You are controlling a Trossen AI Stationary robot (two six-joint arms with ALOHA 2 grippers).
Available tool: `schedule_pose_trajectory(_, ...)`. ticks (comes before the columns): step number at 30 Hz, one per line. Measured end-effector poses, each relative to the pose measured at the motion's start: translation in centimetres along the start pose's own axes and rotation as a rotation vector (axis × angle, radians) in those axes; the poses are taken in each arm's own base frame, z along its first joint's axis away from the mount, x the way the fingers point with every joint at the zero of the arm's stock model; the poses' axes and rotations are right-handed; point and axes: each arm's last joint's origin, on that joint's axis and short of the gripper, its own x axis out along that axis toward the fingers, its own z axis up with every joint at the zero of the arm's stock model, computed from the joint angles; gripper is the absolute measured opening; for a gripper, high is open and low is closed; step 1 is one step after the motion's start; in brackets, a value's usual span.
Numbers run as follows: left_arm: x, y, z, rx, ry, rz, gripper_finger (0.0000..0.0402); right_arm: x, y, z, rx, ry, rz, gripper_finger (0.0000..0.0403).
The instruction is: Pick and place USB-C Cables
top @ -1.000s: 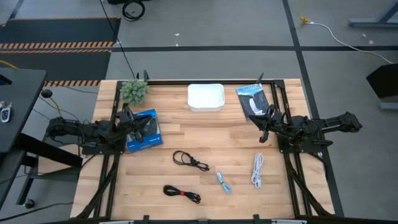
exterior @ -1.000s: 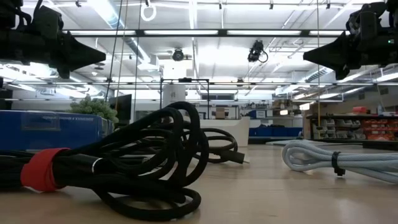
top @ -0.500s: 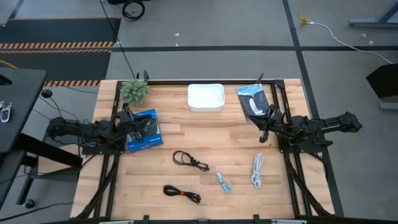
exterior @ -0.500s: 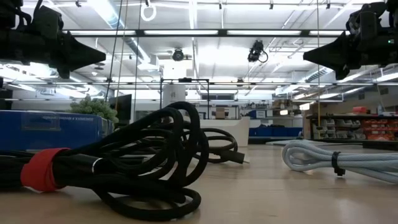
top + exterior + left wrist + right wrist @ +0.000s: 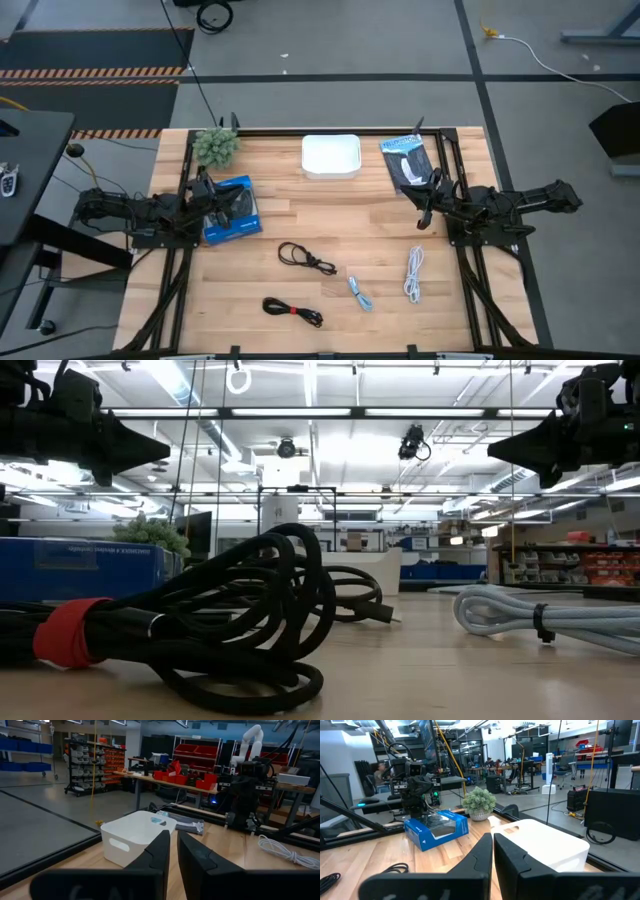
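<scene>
Four coiled cables lie on the near half of the table: plain black (image 5: 305, 257), black with a red tie (image 5: 292, 310), light blue (image 5: 360, 292) and white (image 5: 414, 273). The low view shows the red-tied cable (image 5: 190, 625) up close and the pale blue-grey coil (image 5: 545, 617) to the right. My left gripper (image 5: 243, 207) hovers over the blue box at the table's left, shut; its fingers (image 5: 172, 855) nearly meet. My right gripper (image 5: 420, 215) hovers at the table's right, above the white cable's far side, shut (image 5: 492, 851). Neither touches anything.
A white bin (image 5: 330, 156) stands at the far middle edge. A blue box (image 5: 230, 210) lies under my left gripper, a small green plant (image 5: 216, 146) at the far left corner, and a dark packet (image 5: 408, 161) at the far right. Bare wood lies between the cables and the bin.
</scene>
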Motion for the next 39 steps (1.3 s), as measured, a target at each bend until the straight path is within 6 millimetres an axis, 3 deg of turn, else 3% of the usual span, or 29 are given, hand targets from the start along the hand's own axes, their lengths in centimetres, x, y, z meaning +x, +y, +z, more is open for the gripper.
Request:
schedule_pose_trajectory(18,0.0,0.0,0.0,0.000,0.000,0.000,0.0043,0.0,0.0,0.0,-0.002,0.000,0.000,0.0023)
schedule_pose_trajectory(25,0.0,0.0,0.0,0.000,0.000,0.000,0.0043,0.0,0.0,0.0,-0.183,0.000,-0.007,0.0023)
schedule_pose_trajectory(39,0.0,0.0,0.0,0.000,0.000,0.000,0.0043,-0.1,-0.4,1.6,0.335,-0.167,-0.110,0.0023)
